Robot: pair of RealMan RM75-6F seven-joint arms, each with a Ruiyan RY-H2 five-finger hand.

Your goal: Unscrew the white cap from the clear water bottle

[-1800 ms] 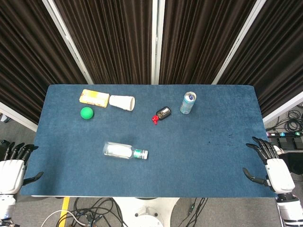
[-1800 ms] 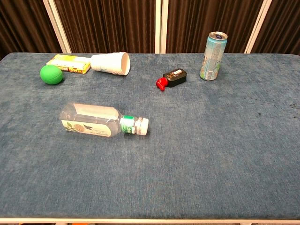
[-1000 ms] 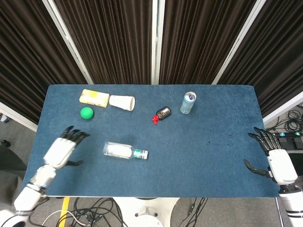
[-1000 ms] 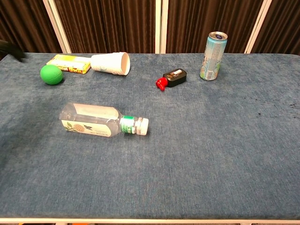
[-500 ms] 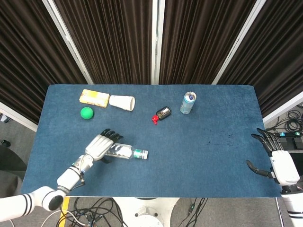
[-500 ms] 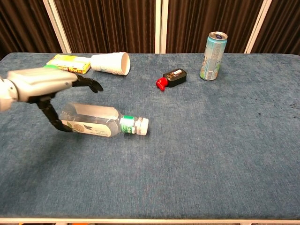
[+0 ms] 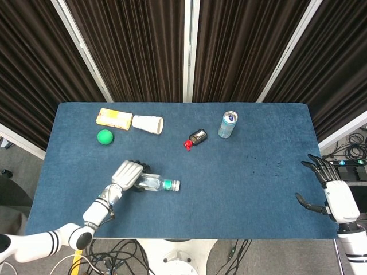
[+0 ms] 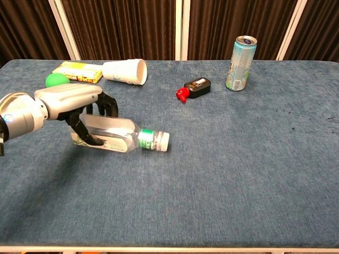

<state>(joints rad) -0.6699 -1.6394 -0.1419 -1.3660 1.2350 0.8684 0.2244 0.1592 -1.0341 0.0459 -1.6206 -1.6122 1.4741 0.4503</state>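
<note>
The left hand (image 8: 71, 103) is wrapped over the body of the clear plastic water bottle (image 8: 117, 133), which lies on its side on the blue cloth-covered table (image 7: 241, 183) with its white screw cap (image 8: 163, 141) pointing toward the robot's right. The bottle looks empty or nearly so, so I judge it light, thin-walled and easy to dent, and smooth enough to roll or spin in the grip; holding the stiffer labelled middle seems best, leaving the cap free. Its label has a green neck band, but no writing is legible. The right hand (image 7: 334, 196) hangs empty with fingers spread at the table's far right edge.
</note>
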